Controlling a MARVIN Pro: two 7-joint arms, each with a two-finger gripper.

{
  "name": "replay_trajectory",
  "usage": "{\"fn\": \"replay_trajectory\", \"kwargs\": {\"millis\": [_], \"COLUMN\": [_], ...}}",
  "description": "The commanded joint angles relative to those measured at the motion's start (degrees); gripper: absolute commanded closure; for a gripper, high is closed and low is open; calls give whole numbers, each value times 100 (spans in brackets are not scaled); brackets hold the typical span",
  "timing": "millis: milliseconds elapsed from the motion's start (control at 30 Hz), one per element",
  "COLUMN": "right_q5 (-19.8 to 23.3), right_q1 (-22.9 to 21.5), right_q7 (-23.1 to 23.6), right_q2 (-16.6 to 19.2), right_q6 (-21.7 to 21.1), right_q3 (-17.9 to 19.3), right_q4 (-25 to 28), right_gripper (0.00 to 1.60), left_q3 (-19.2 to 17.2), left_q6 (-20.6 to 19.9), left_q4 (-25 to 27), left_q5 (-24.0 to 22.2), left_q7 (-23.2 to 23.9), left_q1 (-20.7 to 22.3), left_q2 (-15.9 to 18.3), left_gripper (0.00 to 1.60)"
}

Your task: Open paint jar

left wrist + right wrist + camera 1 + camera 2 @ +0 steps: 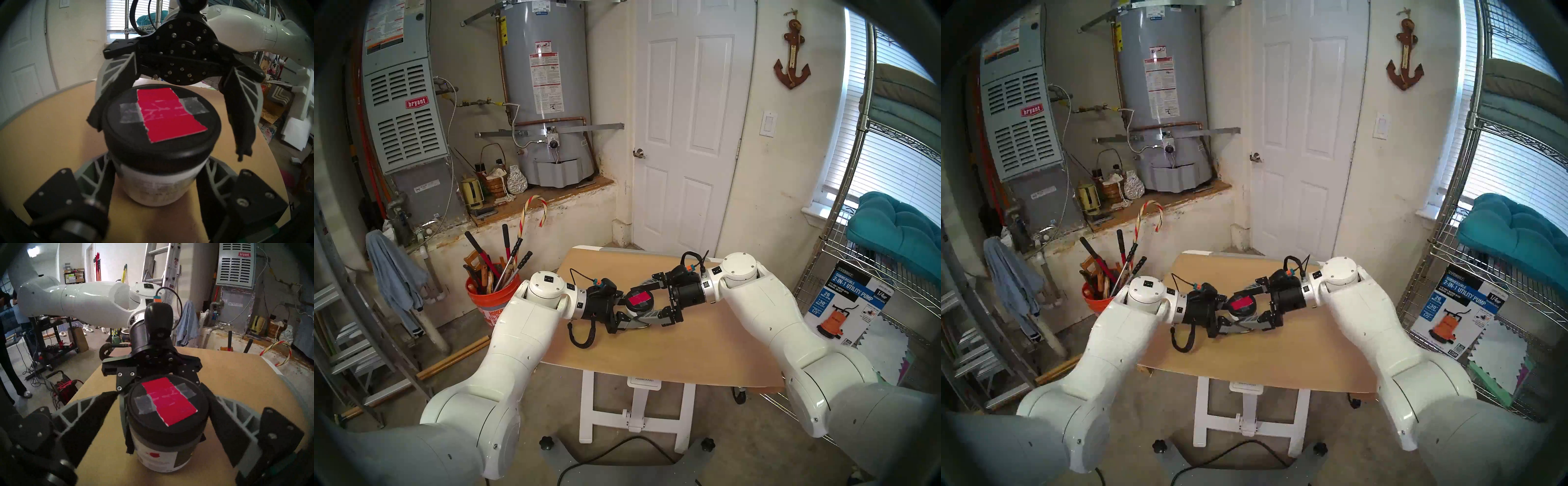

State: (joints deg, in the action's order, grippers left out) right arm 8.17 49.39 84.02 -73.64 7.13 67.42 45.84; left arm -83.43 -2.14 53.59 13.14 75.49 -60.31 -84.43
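On my far left, down on the floor, stands an orange bucket (487, 303) full of tools. It is next to the table (670, 353) but not on it.

Next comes my left gripper (628, 314). It reaches in from the left and squeezes the paint jar (638, 307) low on its white side. In my left wrist view, one finger (100, 183) presses on each side of the jar (159, 185), just under the lid. So my left gripper is clenched on the jar.

The jar is in the middle, over the wooden table top, between my two grippers. I cannot tell if its bottom sits on the table. Its black lid (161, 134) is on top. A red-pink square (169, 117) is stuck on the lid with grey tape (129, 112).

Then comes my right gripper (648, 302), which reaches in from the right. Its fingers are spread apart, one on each side of the lid. In my right wrist view, the finger (91, 414) on the left side is close to the lid (167, 412). The other finger (226, 419) is very close to it, and I cannot tell if it touches. My right gripper is let go and is not holding anything.
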Motion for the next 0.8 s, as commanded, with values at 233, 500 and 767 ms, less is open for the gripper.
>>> {"fn": "replay_trajectory", "kwargs": {"millis": [233,500,767], "right_q5": [1188,1169,984], "right_q1": [445,984,1306], "right_q7": [98,-764,-1571], "right_q2": [-127,-184,-297], "right_q6": [-408,-460,-262], "right_q3": [602,1099,1327], "right_q4": [157,721,1299], "right_gripper": [0,0,0], "left_q3": [-58,-78,-90], "left_q6": [-7,13,21], "left_q4": [0,-72,-81], "left_q5": [51,81,112], "left_q7": [-70,-95,-190], "left_q1": [174,222,235], "left_q2": [-21,-39,-25], "left_gripper": [160,160,160]}}
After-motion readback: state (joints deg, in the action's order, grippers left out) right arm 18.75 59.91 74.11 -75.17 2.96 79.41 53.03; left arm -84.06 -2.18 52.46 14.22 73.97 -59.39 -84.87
